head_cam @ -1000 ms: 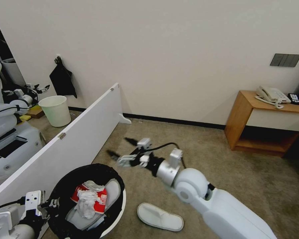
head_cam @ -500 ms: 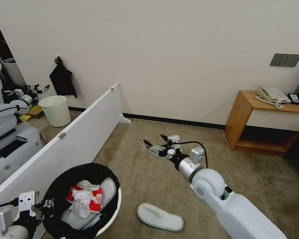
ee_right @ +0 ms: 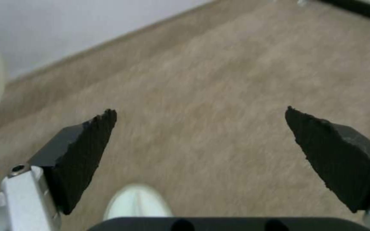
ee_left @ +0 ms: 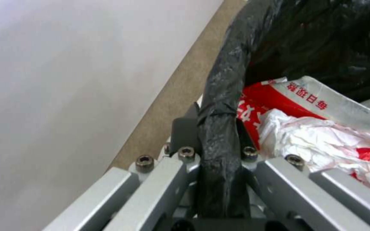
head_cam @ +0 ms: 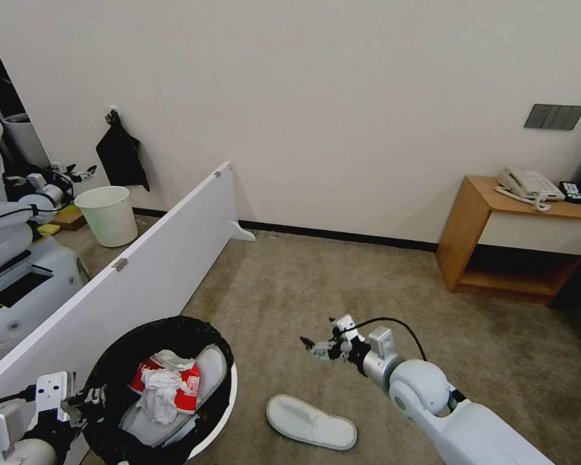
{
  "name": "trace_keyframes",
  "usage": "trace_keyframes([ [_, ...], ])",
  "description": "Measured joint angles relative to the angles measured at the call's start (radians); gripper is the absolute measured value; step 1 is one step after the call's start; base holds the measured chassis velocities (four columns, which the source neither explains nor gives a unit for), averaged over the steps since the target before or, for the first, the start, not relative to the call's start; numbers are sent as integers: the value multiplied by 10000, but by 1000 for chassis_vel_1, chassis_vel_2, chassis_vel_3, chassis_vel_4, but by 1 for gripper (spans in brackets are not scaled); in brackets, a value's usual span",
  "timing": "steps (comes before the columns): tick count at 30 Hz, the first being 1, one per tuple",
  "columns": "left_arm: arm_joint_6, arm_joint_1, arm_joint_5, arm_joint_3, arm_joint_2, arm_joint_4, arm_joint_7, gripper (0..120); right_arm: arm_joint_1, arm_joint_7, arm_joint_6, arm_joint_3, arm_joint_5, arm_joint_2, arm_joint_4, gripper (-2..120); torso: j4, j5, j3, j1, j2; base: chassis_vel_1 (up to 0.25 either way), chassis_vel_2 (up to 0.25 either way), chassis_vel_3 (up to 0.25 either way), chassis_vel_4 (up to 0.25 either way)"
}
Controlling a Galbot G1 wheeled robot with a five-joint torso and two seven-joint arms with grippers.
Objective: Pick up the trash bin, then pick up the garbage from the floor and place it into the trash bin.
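1. While the left gripper (ee_left: 213,128) sits at about 7 o'clock in the head view, its fingers (ee_left: 184,130) are clamped on the black-bagged rim of the trash bin (head_cam: 119,352), one finger on each side of the rim.
2. That bin is at the lower left of the head view, just beside the white partition board (head_cam: 148,271) that runs off toward 1 o'clock.
3. Inside the bin lie a red-white packet (head_cam: 187,381), a crumpled white tissue (head_cam: 158,394) on top of it, and one white slipper (head_cam: 216,368) leaning against the inner wall toward 3 o'clock.
4. On the carpet (head_cam: 290,284), a second white slipper (head_cam: 311,422) lies flat at about 6 o'clock, just beside the bin on its 3 o'clock side and not touching it.
5. Above the carpet, the right gripper (head_cam: 317,336) hangs just past the slipper's far side, pointing toward 9 o'clock; it holds nothing.
6. Its two black pads (ee_right: 86,150) stand wide apart in the right wrist view, with bare carpet between them and the tip of the slipper (ee_right: 138,202) close under the wrist.
7. Farther off, an unlined pale bin (head_cam: 108,215) stands beyond the board at 10 o'clock, and a wooden side table (head_cam: 471,226) bearing a telephone (head_cam: 528,186) stands at 2 o'clock against the wall.
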Motion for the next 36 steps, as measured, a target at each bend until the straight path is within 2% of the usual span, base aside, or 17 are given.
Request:
trace_keyframes([
  [5, 0, 6, 3, 76, -2, -9, -10, 3, -118, -840, -196, -195, -470, -35, -523, 100, 0, 0, 0, 0, 0, 0, 0, 0, 0],
  [17, 0, -16, -4, 79, 36, -17, -12, 3, -308, -1231, 117, -434, -731, -5, -1431, 100, 0, 0, 0, 0, 0, 0, 0, 0, 0],
  [26, 0, -18, -37, 66, 82, 0, -4, 3, -46, -1336, 341, -633, -1150, 597, -2698, 100, -1, -1, 0, 0, 0, 0, 0, 0, 0],
  [36, -1, -38, -38, 75, 79, 6, -3, 3, 187, -1461, 512, -648, -1548, 1153, -3506, 100, 0, -1, 0, 0, 0, 0, 0, 0, 0],
])
